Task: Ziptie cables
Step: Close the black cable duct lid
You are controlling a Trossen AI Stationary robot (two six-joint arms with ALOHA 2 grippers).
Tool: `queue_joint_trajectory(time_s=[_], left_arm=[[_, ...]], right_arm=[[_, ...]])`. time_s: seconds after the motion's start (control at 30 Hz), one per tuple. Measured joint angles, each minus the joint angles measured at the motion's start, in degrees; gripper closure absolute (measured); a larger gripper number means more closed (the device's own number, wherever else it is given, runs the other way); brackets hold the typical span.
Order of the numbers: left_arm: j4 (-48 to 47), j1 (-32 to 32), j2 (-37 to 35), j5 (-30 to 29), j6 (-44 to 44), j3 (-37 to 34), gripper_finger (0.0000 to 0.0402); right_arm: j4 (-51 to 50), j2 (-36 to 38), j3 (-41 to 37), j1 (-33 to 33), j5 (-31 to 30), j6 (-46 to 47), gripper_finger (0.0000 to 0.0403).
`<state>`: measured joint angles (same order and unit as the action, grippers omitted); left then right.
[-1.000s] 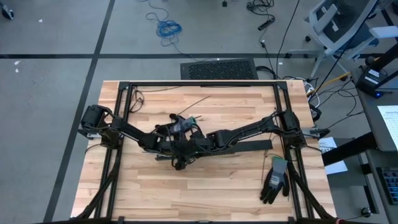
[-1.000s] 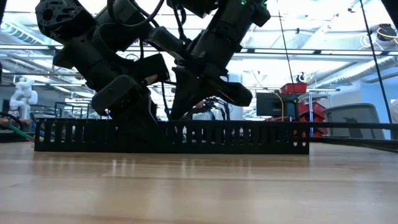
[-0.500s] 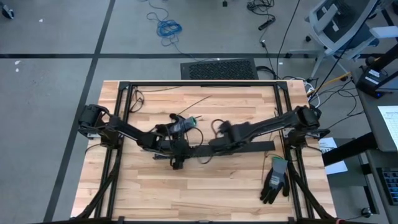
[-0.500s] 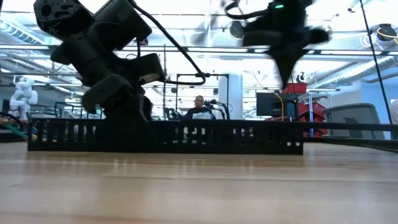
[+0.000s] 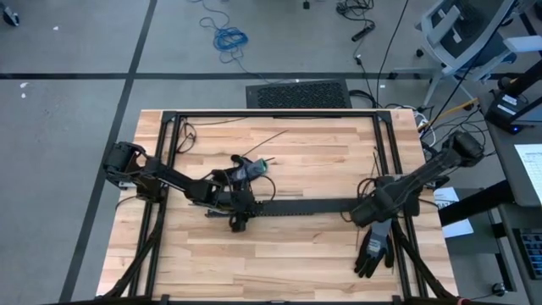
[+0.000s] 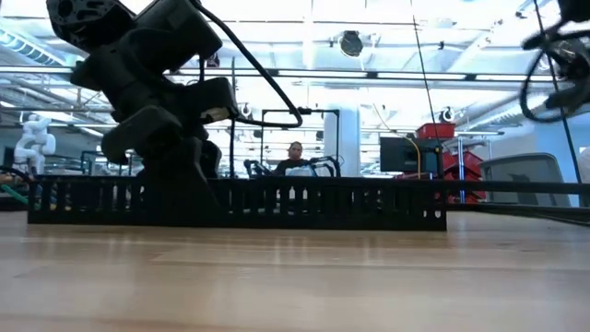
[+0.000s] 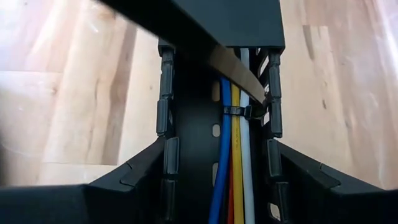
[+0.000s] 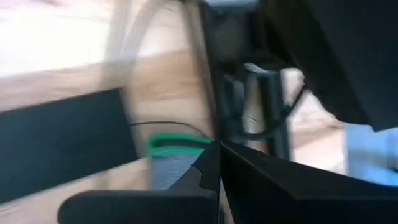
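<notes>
The cables, thin blue, yellow, red and white wires, lie side by side inside a black slotted duct on the wooden desk, with 1 black ziptie across them. They look light, limp and slippery, best gripped near that tie. The left gripper sits over the duct's end, fingers spread astride it. The right gripper hangs above a glove; its fingers are shut.

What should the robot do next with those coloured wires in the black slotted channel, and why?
Probably slide the left hand along the black slotted plastic duct for another tie: one black zip tie already circles the blue, yellow, red and white wires, and the right hand sits at the table edge.
</notes>
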<state>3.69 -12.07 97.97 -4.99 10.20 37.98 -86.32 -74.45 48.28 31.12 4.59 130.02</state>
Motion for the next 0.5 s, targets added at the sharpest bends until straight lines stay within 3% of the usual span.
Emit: queue_joint_trajectory(time_s=[0.1,0.23,0.5], left_arm=[[-0.5,-0.5,-0.5,1.0,-0.1,0.0,0.0164],[-1.9,-1.1,-1.9,2.3,-0.5,-0.2,0.0164],[-3.3,-1.1,-3.4,1.3,1.3,-0.3,0.0164]], right_arm=[[-1.1,1.9,-4.1,-0.2,0.8,0.9,0.0403],[13.3,3.9,-11.4,-2.1,0.8,1.7,0.0403],[17.1,0.3,-12.5,-2.1,1.1,1.8,0.0403]])
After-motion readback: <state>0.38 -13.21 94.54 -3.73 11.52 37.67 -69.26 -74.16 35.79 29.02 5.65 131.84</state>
